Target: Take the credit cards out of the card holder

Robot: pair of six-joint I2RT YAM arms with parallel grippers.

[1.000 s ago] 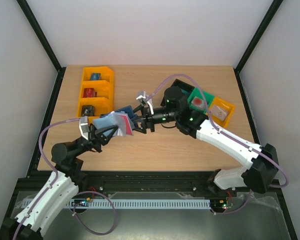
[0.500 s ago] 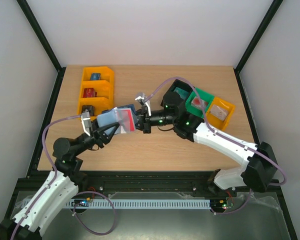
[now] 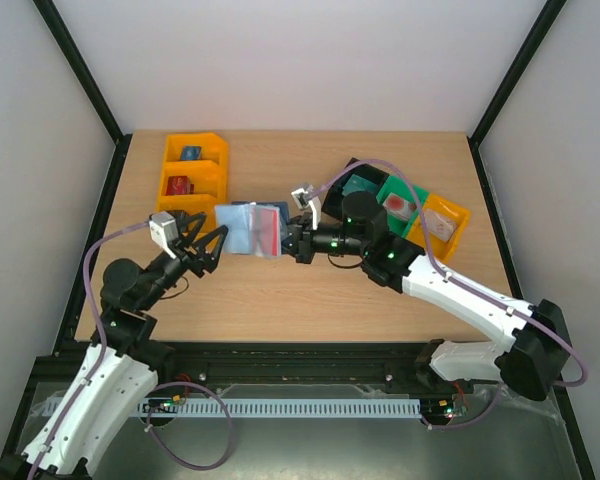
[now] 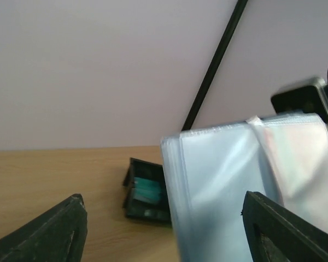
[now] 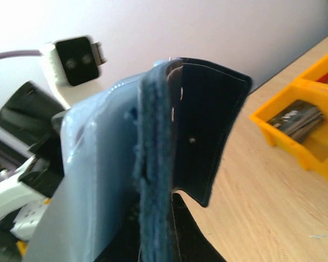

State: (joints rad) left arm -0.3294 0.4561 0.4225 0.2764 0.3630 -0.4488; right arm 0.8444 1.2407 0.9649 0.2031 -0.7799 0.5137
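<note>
Right claw (image 3: 288,240) is clamped tight on the right edge of the card holder (image 3: 246,228). That arm reaches high across to the left and holds it open above the tabletop (image 3: 280,300), left of middle. Left claw (image 3: 208,240) is spread wide just left of it, can't tell if it's touching. Orange bin (image 3: 192,180) sits close on the far left, with bare wood along the near side.

Cannot tell what fills the blurred, bottom-cropped card holder (image 5: 202,125); cannot see right claw (image 3: 292,240) fingertips behind it; left claw (image 3: 207,228) fingers (image 4: 49,232) cropped at lower edge.
</note>
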